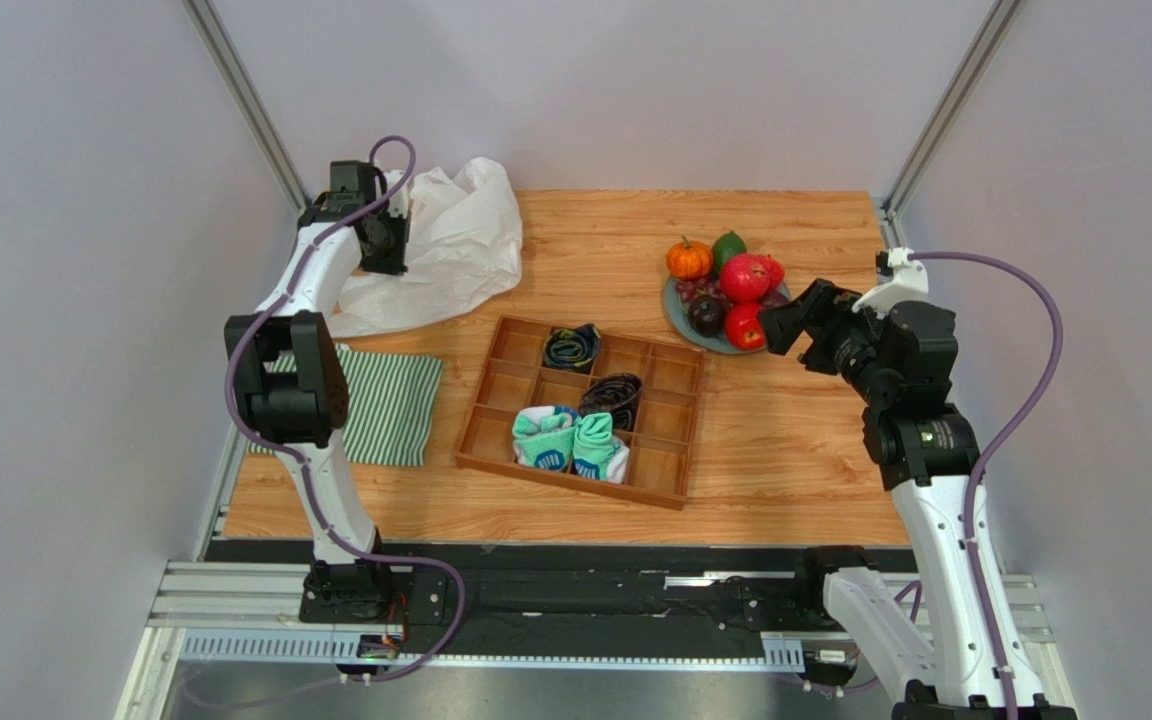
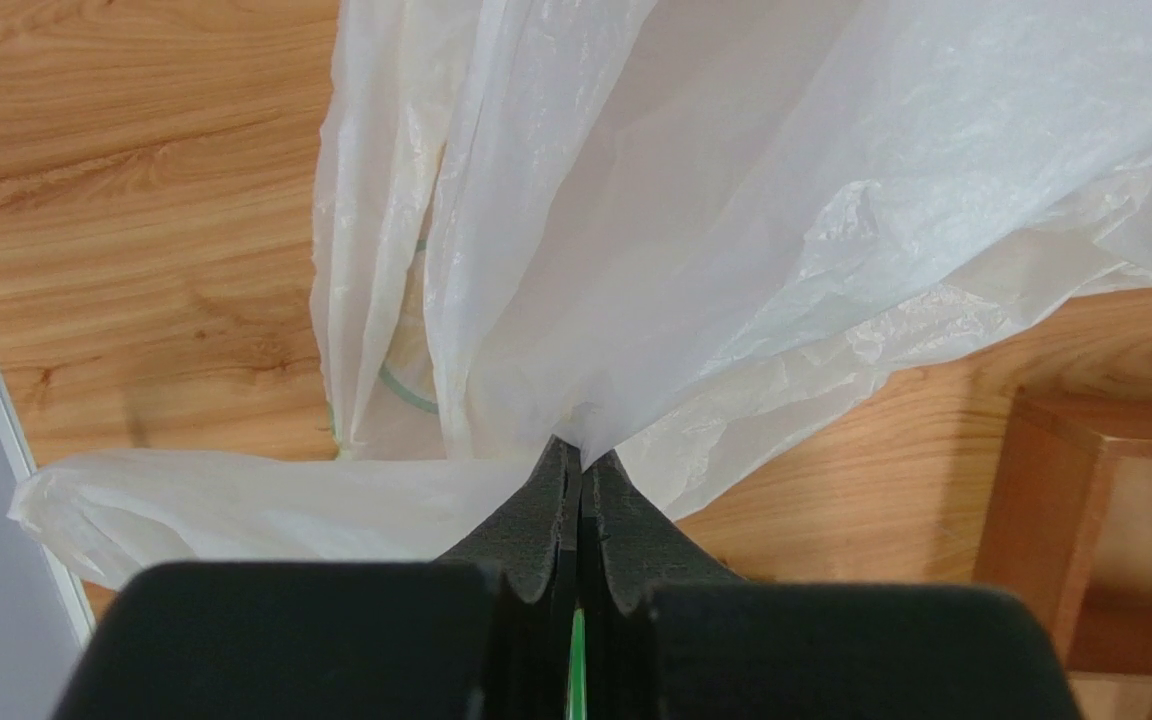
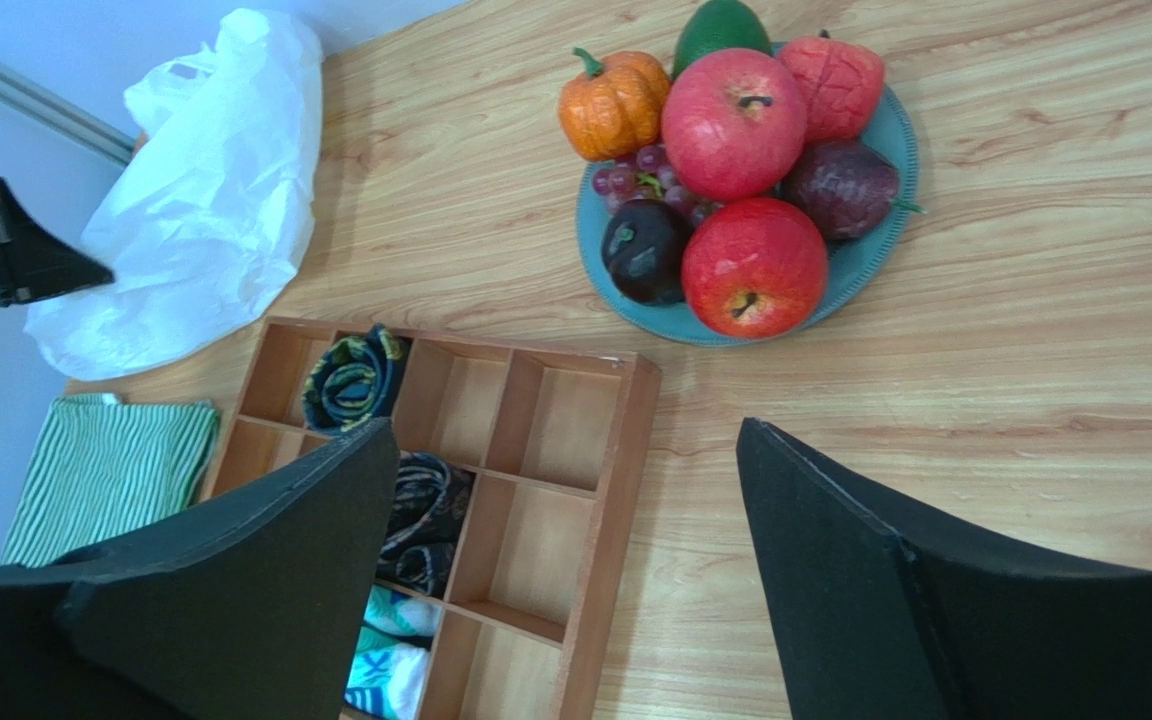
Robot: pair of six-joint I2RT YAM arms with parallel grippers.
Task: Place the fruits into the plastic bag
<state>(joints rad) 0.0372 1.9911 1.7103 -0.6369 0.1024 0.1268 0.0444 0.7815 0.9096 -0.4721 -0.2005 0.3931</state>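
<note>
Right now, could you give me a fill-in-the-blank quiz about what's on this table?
The left pincer is ____ on the plastic bag.
The right pincer is ____ and holds nothing.
The fruits lie piled on the plate, nearer the ____ pincer.
The striped cloth is green and ____.
Missing: shut; open; right; white.
</note>
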